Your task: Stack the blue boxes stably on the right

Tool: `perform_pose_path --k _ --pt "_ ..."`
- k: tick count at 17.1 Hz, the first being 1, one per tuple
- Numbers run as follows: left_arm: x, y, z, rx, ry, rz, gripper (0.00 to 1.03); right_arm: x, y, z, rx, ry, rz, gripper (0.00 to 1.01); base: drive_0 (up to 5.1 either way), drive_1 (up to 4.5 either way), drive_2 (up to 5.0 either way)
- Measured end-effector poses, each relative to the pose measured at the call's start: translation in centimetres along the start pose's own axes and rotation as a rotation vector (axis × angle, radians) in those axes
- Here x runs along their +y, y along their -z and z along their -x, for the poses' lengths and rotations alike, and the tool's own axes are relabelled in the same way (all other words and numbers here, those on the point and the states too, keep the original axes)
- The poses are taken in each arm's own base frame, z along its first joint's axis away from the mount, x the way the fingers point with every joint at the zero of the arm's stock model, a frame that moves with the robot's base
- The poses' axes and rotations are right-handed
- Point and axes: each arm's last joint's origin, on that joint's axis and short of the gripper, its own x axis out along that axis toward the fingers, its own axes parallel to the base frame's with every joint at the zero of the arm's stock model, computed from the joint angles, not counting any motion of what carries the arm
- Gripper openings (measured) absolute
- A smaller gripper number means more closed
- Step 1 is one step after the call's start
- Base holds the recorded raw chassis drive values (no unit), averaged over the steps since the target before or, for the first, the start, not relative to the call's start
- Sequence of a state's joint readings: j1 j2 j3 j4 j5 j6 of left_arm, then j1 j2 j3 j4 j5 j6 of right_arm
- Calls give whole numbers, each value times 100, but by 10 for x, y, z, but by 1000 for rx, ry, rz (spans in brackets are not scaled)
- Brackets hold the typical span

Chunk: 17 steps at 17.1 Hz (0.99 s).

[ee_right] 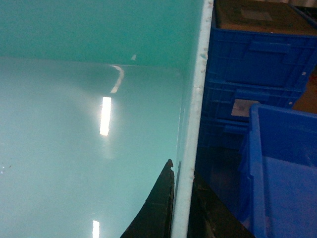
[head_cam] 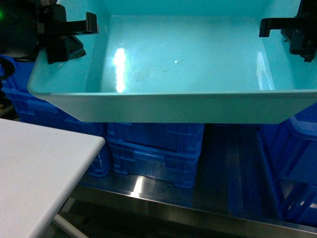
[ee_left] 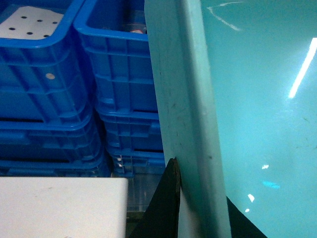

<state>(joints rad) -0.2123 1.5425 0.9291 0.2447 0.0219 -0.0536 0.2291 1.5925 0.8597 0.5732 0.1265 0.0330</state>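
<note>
Both grippers, left [head_cam: 74, 37] and right [head_cam: 290, 32], pinch opposite rims of the turquoise tub [head_cam: 173, 106]; keep it level, holding still above the dark blue crates.

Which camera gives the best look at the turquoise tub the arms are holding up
The head view: it shows the turquoise tub nearly whole, with both side walls, floor and front rim. The left wrist view shows only its left wall edge and some floor; the right wrist view only its right wall edge and floor.

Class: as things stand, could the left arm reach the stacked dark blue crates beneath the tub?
Probably not: the left gripper is clamped on the turquoise tub, which both arms hold above the dark blue crates.
</note>
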Motion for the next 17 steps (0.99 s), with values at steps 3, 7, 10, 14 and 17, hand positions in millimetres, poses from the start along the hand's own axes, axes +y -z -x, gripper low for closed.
perform_pose_path --k 3,7,10,14,17 --pt "0 0 0 0 0 0 5 0 0 0 0 0 0 7 -163 -163 -163" --pt "0 0 0 0 0 0 5 0 0 0 0 0 0 7 -164 -164 -164" --pt "0 0 0 0 0 0 5 0 0 0 0 0 0 7 -159 -159 -159" --pt "0 0 0 -1 0 0 5 0 0 0 0 0 0 7 -155 -155 -155" --pt "0 0 0 0 0 0 5 0 0 0 0 0 0 7 -166 -166 -166"
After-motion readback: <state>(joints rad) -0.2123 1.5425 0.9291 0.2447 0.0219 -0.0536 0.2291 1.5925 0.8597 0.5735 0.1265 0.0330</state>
